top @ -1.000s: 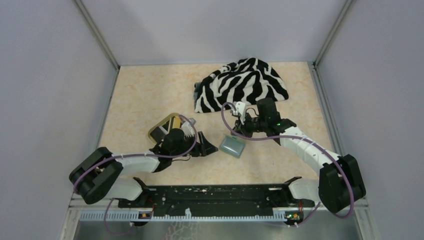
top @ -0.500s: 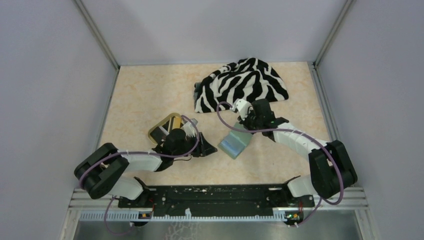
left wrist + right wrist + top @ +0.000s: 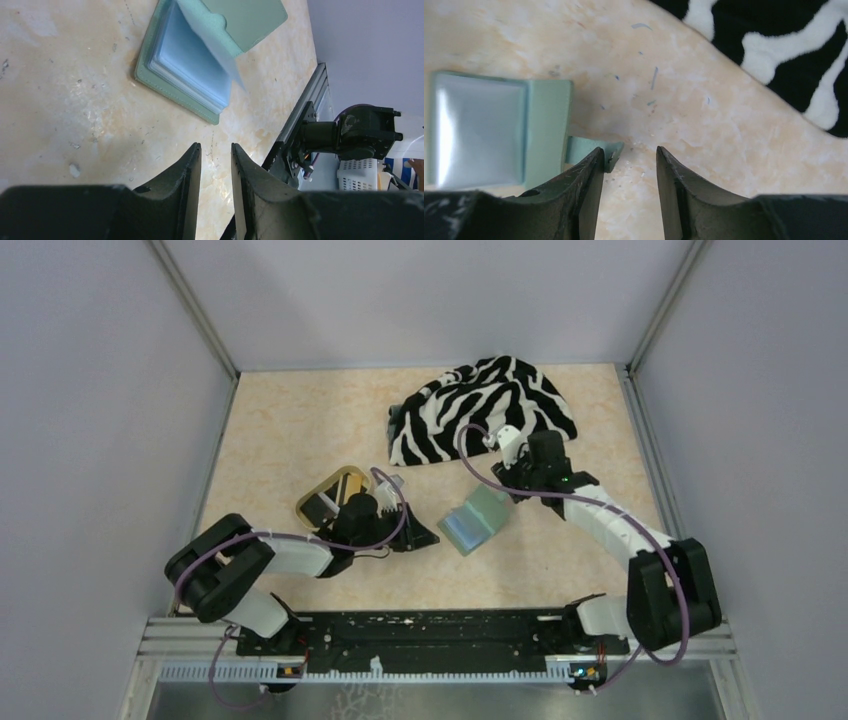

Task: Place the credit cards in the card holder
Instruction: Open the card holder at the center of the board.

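Observation:
The sage-green card holder (image 3: 474, 521) lies open on the table, its pale blue-grey inside (image 3: 187, 65) showing and its cover (image 3: 245, 17) tilted up. My right gripper (image 3: 508, 492) sits just behind it, open and empty; the holder's green strap tab (image 3: 596, 149) lies at its left fingertip (image 3: 594, 162). My left gripper (image 3: 420, 537) rests low to the left of the holder, its jaws a narrow gap apart with only bare table between them (image 3: 216, 147). The credit cards (image 3: 322, 504) lie in the tan tray, partly hidden by my left arm.
The tan oval tray (image 3: 345, 473) sits behind my left wrist. A zebra-striped cloth (image 3: 485, 405) is heaped at the back, close behind the right gripper (image 3: 630, 150). Grey walls enclose the table on three sides, and a black rail (image 3: 430, 632) runs along the front.
The holder's cover has swung up and open. My right gripper opened, let go of it and drew back to the right. My left gripper's jaws narrowed and it edged toward the holder.

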### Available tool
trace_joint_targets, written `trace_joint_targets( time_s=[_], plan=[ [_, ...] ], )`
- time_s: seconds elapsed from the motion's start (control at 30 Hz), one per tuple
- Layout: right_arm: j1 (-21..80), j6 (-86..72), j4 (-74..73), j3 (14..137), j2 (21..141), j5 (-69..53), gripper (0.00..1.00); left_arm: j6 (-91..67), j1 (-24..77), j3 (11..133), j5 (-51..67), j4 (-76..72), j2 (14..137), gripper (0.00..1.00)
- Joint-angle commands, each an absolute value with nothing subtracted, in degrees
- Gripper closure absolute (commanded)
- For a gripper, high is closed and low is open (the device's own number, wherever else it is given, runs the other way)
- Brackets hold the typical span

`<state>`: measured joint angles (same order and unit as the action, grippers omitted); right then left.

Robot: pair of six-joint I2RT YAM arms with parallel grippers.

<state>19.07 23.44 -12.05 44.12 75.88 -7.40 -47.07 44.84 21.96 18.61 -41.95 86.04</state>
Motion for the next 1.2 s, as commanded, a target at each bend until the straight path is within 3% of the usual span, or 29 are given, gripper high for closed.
trace_joint_targets(
  time_s=[0.0, 0.1, 0.4, 0.5, 0.6, 0.7, 0.97, 1.17],
  plan=[
    [18.1, 28.7, -15.4, 47.2, 66.4, -33.0, 0.57, -47.8, 44.7, 24.7, 21.4, -45.4, 88.5, 0.66],
    [18.1, 29.2, -15.1, 45.6, 65.8, -41.8, 0.57, -47.7, 44.7, 26.2, 22.1, -45.4, 89.9, 0.66],
    [21.3, 34.1, -22.6, 48.4, 72.2, -50.1, 0.58, -47.5, 44.7, 33.2, 25.1, -45.2, 96.0, 0.66],
    [24.6, 34.4, -22.7, 48.4, 73.3, -47.2, 0.61, -47.1, 44.7, 35.6, 25.5, -44.9, 98.1, 0.66],
    [25.4, 32.1, -22.4, 50.2, 76.2, -38.4, 0.73, -46.9, 44.7, 38.3, 26.5, -44.8, 100.7, 0.67],
    [24.8, 30.1, -22.6, 51.8, 76.9, -32.4, 0.78, -47.0, 44.7, 41.3, 27.1, -44.9, 103.4, 0.67],
    [17.8, 30.8, -21.6, 49.9, 68.5, -43.1, 0.77, -47.2, 44.7, 50.2, 27.6, -44.0, 110.1, 0.66],
    [17.7, 31.0, -22.7, 50.6, 70.6, -44.1, 0.77, -48.8, 44.7, 55.8, 27.4, -42.7, 116.0, 0.65]
  ],
)
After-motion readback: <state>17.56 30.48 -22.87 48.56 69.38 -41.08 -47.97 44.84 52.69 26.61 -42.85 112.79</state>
